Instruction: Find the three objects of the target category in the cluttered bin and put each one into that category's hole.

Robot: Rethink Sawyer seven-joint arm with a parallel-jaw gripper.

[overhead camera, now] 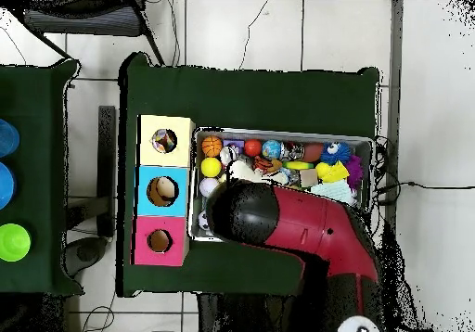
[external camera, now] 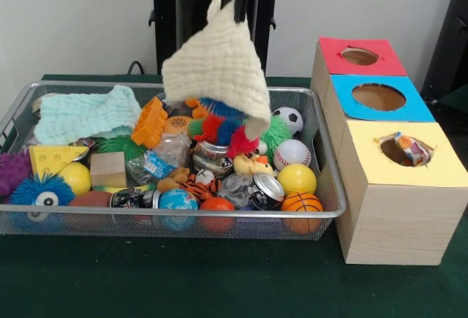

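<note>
I see the hand (external camera: 238, 0) clamped on a cream cloth (external camera: 217, 66), which hangs clear above the wire bin (external camera: 327, 179) of balls, cans and toys. Beside the bin stands the wooden box (external camera: 398, 219); something crumpled already sits in its yellow hole (external camera: 404, 150).

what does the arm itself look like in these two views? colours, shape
Overhead, the arm is a thick glossy red link ending in a rounded black housing, with a white round marking near its base. In the front view dark gripper parts and a bit of red show above a cream cloth held by the fingertips.
</note>
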